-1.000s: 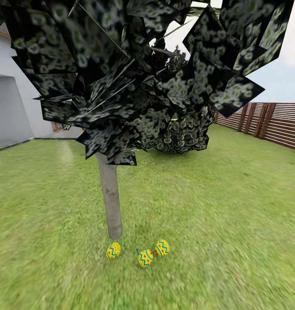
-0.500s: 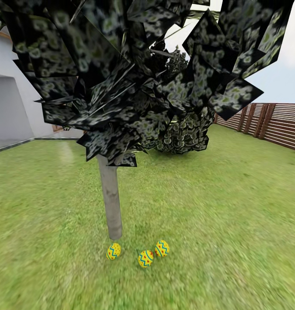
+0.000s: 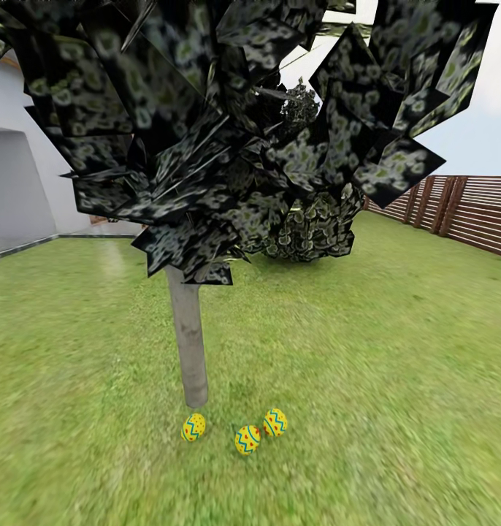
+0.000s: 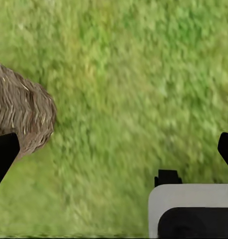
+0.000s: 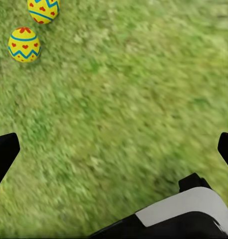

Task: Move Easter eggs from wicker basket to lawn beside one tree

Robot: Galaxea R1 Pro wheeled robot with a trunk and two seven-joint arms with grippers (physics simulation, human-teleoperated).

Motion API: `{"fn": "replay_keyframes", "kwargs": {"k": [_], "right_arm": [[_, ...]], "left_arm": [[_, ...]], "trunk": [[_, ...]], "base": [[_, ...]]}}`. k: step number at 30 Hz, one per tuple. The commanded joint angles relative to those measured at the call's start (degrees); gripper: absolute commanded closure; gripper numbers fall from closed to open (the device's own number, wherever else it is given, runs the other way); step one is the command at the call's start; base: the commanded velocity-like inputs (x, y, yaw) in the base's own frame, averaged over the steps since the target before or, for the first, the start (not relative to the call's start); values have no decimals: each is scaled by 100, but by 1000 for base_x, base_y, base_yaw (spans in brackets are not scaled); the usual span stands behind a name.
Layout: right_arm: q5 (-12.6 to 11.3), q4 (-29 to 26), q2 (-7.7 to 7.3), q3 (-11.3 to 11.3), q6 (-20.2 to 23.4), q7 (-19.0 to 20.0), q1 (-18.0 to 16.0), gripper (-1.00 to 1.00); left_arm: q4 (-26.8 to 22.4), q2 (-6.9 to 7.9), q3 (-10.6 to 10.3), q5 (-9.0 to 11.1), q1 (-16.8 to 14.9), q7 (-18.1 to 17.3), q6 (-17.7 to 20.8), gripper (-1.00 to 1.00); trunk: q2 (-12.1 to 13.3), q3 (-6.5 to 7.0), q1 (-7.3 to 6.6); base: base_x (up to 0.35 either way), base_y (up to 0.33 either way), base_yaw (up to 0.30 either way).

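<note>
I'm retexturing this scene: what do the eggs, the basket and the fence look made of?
The Easter eggs look like glossy painted shell or plastic: smooth yellow with blue zigzags. The wicker basket looks like dry woven straw, with tan fibrous strands. The fence seems to be brown wooden slats.

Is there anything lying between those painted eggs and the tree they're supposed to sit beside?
Nothing visible does. In the head view the three Easter eggs lie on bare lawn right at the foot of the tree, the nearest one just below the trunk's base, with only short grass between them and it.
</note>
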Motion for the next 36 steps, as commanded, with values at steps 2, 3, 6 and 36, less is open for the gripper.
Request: {"fn": "replay_keyframes", "kwargs": {"k": [2, 3, 6, 36], "right_arm": [[-44, 57, 3, -8, -5, 39, -6, -100], [-43, 90, 2, -7, -5, 39, -6, -100], [-47, 245, -4, -9, -5, 38, -6, -100], [-55, 589, -35, -30, -5, 30, -6, -100]], "left_arm": [[6, 8, -53, 39, 39, 6, -5, -100], [9, 10, -52, 39, 58, 1, -3, -100], [18, 22, -50, 38, 184, -16, 7, -100], [23, -4, -55, 38, 530, -21, 58, -100]], "trunk": [[75, 28, -43], [115, 46, -65], [235, 100, -131], [1438, 638, -790]], "base": [[0, 0, 0], [0, 0, 0], [0, 0, 0], [0, 0, 0]]}}
